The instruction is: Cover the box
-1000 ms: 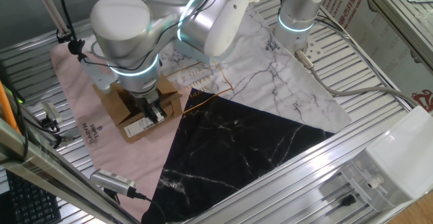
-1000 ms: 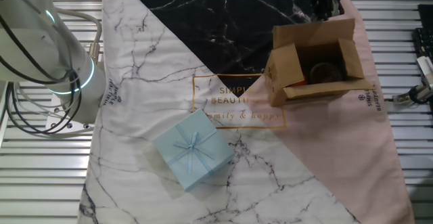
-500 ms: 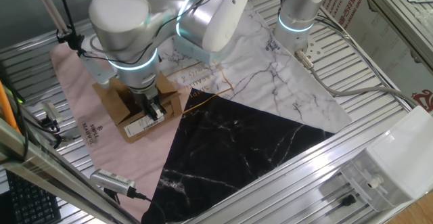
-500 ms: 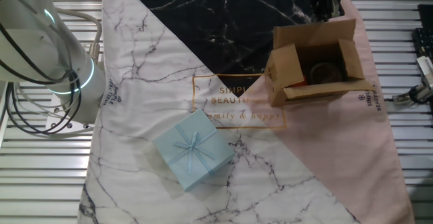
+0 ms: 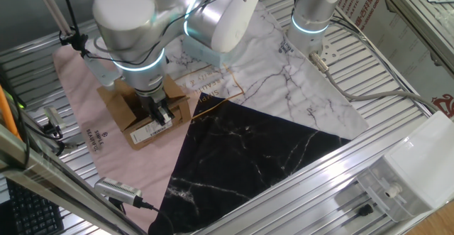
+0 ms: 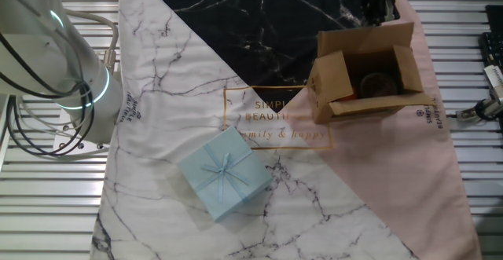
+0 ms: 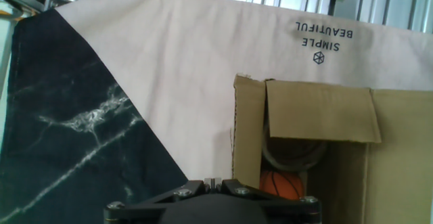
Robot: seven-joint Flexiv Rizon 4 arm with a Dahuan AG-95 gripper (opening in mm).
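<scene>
Gripper (image 5: 163, 114) poised just outside the box (image 6: 365, 75) on the pink part of the cloth (image 6: 409, 181), fingers apparently closed and empty though hard to tell, seemingly placed to push an upright flap (image 6: 369, 36) shut.

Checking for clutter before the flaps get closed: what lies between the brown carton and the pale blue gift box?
Only bare cloth with gold lettering lies between the box and the pale blue package, as the other fixed view shows.
</scene>
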